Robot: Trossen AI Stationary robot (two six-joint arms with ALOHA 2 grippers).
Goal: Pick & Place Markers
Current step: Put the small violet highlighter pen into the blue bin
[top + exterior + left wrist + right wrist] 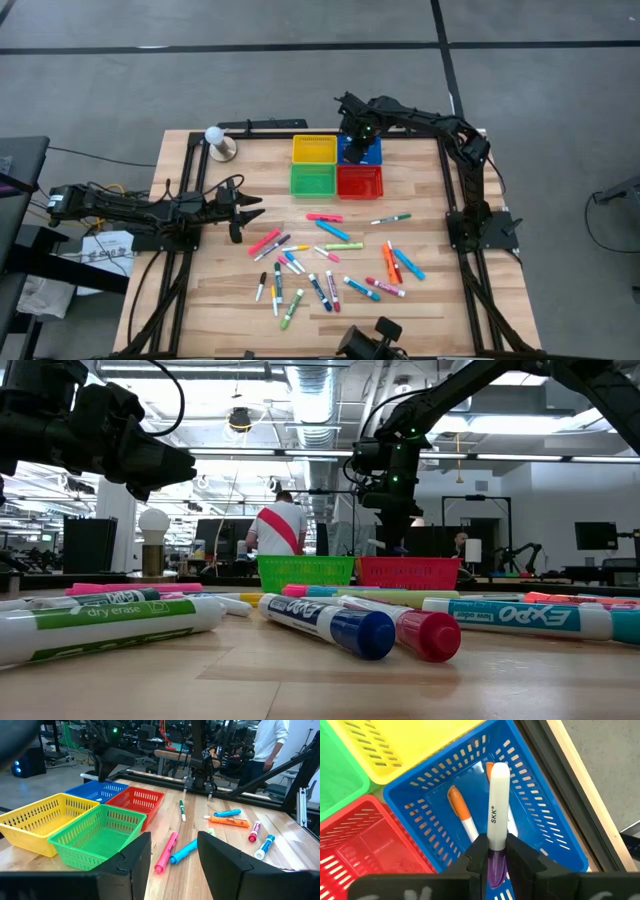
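Four mesh baskets stand at the table's far middle: yellow (314,149), blue (372,152), green (313,181) and red (360,181). My right gripper (360,135) hangs over the blue basket (435,800), shut on a white marker (498,805) with a purple end. Two orange-capped markers (461,815) lie on the blue basket's floor. Several coloured markers (330,262) lie scattered on the wooden table nearer the front. My left gripper (255,207) waits open at the table's left, pointing level toward the baskets, with nothing between its fingers (135,855). My right gripper pinches the marker's purple end (494,862) between its two fingers. The fingers come from above, pointing steeply down. The marker lies nearly level across the fingers, with its white rounded end (499,769) sticking out sideways, over the blue basket. Whether that end touches the basket, I cannot tell.
A white ball on a small stand (216,140) sits at the table's far left corner. A dark camera mount (370,340) sits at the near edge. Black frame rails run along both table sides. A person (280,525) stands in the room beyond.
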